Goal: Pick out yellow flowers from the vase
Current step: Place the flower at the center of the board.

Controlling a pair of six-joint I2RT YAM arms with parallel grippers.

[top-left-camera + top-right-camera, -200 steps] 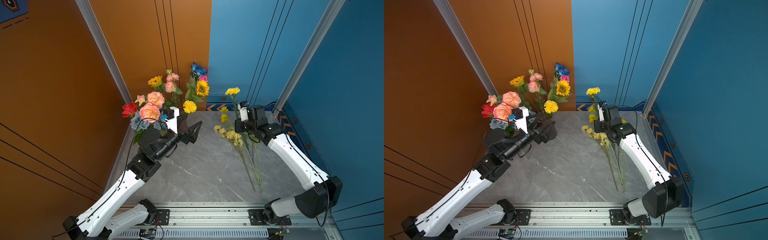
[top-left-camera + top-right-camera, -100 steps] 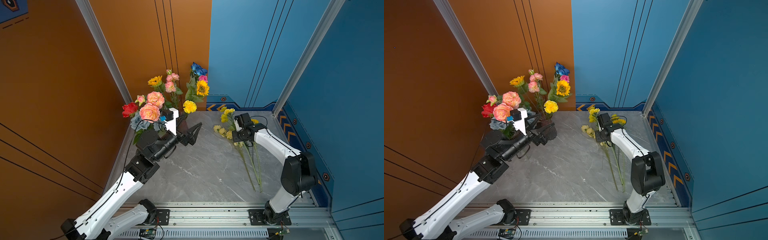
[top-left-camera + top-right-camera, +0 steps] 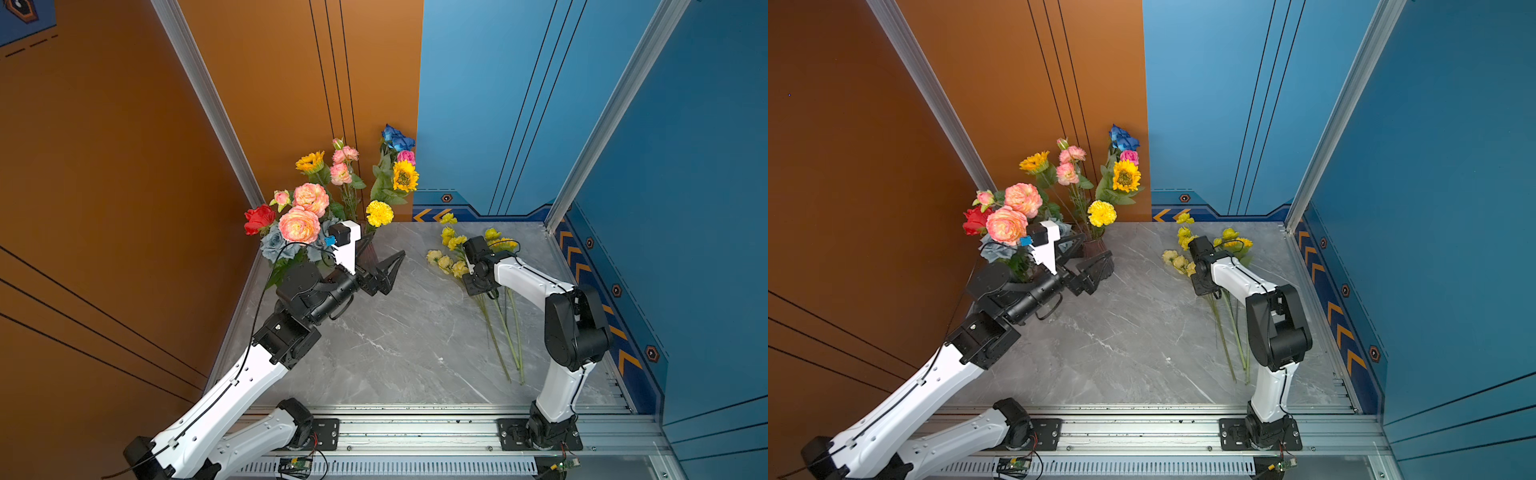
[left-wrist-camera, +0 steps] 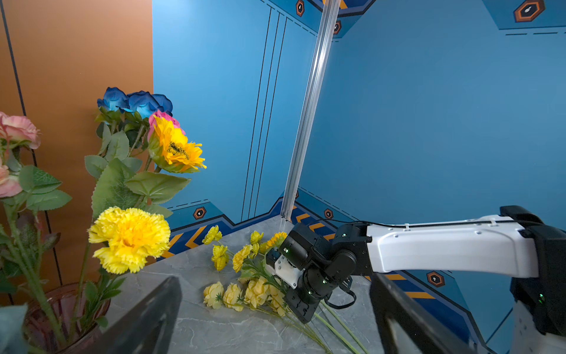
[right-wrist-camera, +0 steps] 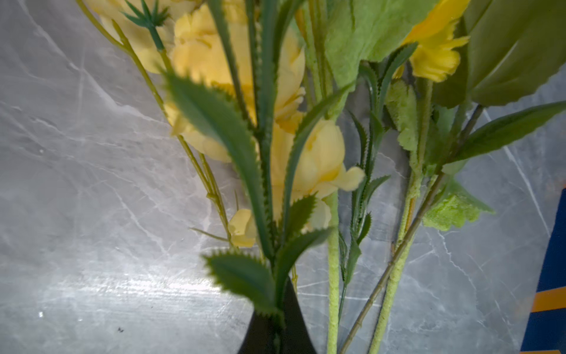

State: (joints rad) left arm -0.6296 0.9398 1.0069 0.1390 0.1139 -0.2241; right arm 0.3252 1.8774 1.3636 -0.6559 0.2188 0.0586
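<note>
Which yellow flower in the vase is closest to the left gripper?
The ruffled yellow carnation, low and close to the open left gripper; both sunflowers stand higher, farther away.

grey marble table (image 3: 395, 332): pink glass vase (image 4: 58, 302) stands upright nr back left corner; yellow flowers (image 3: 446, 262) lie in a bunch on right side, stems (image 3: 505, 332) pointing twd front.

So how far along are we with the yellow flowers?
Done: several yellow stems lie in a pile on the table. In hand: the right claw is shut on a serrated-leaf stem, low at that pile. Left: a yellow carnation, a sunflower and a second sunflower stand in the vase; the left claw is open beside it.
</note>
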